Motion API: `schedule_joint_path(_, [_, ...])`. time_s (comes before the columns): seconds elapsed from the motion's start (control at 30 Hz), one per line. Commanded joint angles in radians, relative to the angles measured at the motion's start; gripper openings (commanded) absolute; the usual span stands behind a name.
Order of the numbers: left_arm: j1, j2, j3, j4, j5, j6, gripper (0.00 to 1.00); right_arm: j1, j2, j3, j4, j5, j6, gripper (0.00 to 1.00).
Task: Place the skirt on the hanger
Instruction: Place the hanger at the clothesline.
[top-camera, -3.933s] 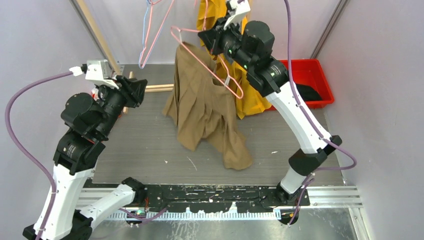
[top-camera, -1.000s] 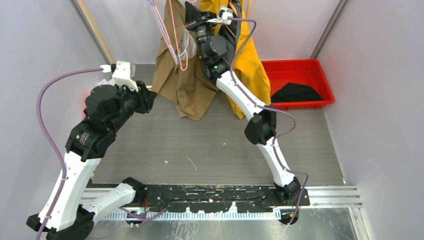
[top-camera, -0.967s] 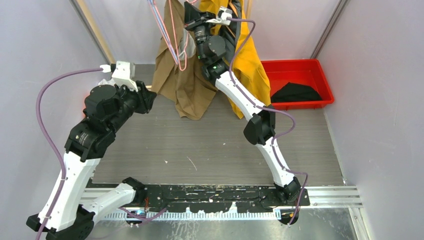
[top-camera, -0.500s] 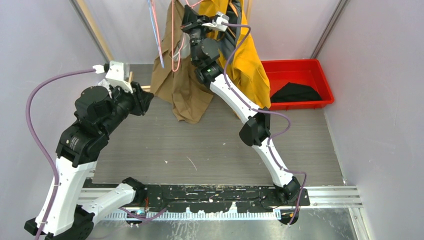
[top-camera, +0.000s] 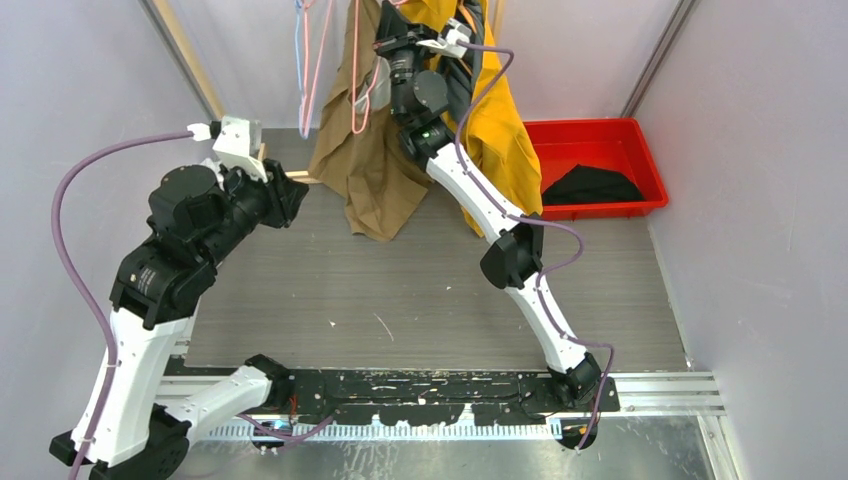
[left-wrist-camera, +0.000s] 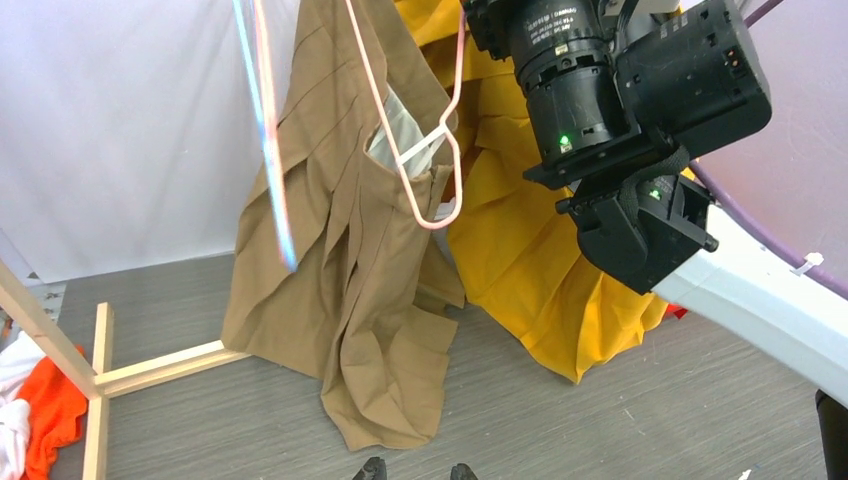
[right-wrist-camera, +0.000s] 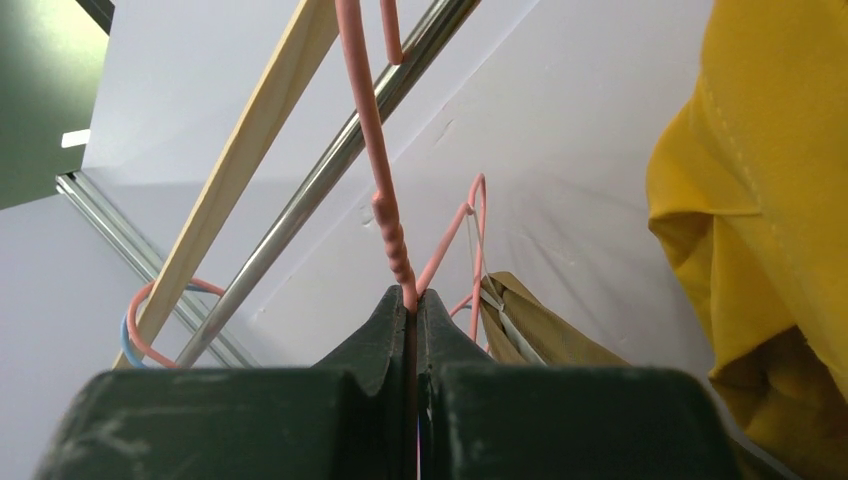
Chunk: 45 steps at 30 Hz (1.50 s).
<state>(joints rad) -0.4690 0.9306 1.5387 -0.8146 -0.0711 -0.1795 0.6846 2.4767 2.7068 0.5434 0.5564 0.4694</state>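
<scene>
- Above the far side of the table, one tan skirt (top-camera: 365, 170) is seen hung on one pink hanger (top-camera: 353, 90), with the right gripper (top-camera: 383, 45) raised to it; one yellow garment (top-camera: 497, 130) and one red bin (top-camera: 600, 125) are seen to its right
- From the left wrist, the left gripper (left-wrist-camera: 415, 468) is shown narrowly parted, with nothing held
- From the right wrist, both jaws are seen clamped on the hanger's wire, near one metal rail (right-wrist-camera: 330, 170) from which two further hooks (right-wrist-camera: 150, 320) are hung

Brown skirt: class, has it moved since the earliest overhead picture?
Yes. The skirt has shifted left and toward the back of the table, farther from the red bin.
</scene>
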Motion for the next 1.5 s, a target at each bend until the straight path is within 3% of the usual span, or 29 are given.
schedule_joint_path(0.0, [0.006,0.014,0.043,0.003,0.027,0.015,0.29,-0.022,-0.041,0.089,0.128,0.002,0.077,0.01])
schedule_joint_path(0.67, [0.006,0.04,0.041,0.009,0.045,0.018,0.28,-0.081,-0.032,0.11,-0.022,-0.016,0.187,0.01])
schedule_joint_path(1.27, [0.006,0.03,-0.011,0.041,0.065,-0.017,0.28,-0.013,0.003,0.068,-0.093,-0.106,0.146,0.02])
schedule_joint_path(1.33, [0.005,0.027,-0.019,0.046,0.064,-0.021,0.28,-0.015,-0.005,0.052,-0.097,-0.118,0.141,0.04])
schedule_joint_path(1.47, [0.006,0.03,-0.02,0.04,0.038,-0.019,0.28,-0.02,-0.024,0.005,-0.113,-0.153,0.138,0.32])
